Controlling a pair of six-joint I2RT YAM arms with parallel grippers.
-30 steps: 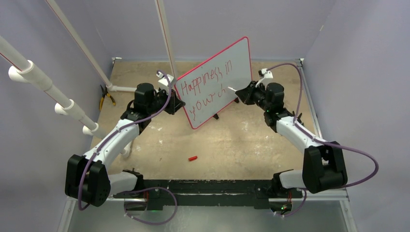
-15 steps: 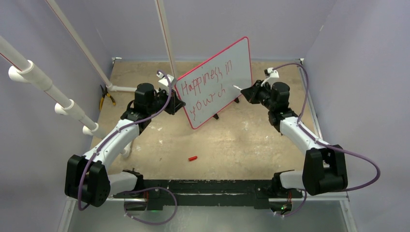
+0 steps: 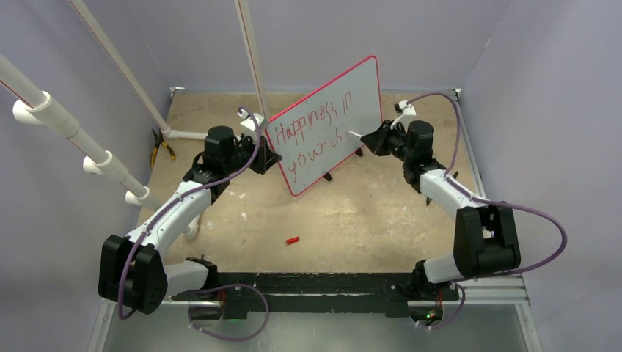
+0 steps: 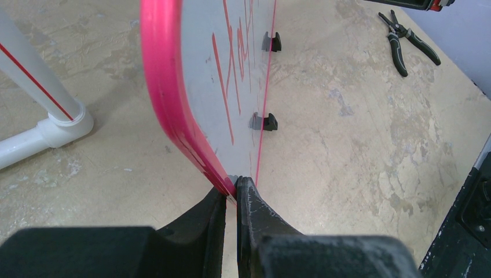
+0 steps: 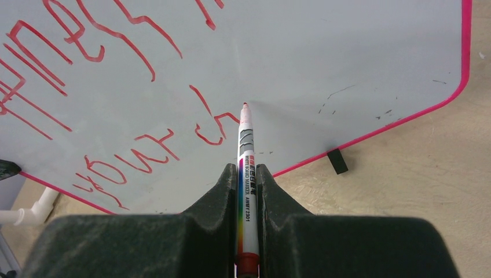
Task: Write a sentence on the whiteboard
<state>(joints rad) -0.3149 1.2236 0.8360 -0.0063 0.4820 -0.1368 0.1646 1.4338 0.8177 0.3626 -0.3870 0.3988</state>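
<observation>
Closed on a marker [image 5: 245, 136] that points straight ahead along its own line, the right tool [image 5: 248, 174] has the tip at the whiteboard [image 5: 359, 63] directly in front, with the sentence [image 5: 87, 52] trailing in slanted red lines to its left and bare surface to its right, while the left tool [image 4: 231, 194] pinches the upright whiteboard's rim.

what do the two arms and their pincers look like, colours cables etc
The left arm and right arm share white link shells, bulky black joint housings and a thin purple cable looping along each. The left pincer and right pincer each have two matte black, wedge-shaped fingers tapering to narrow tips, greyish and scuffed on the left.
</observation>
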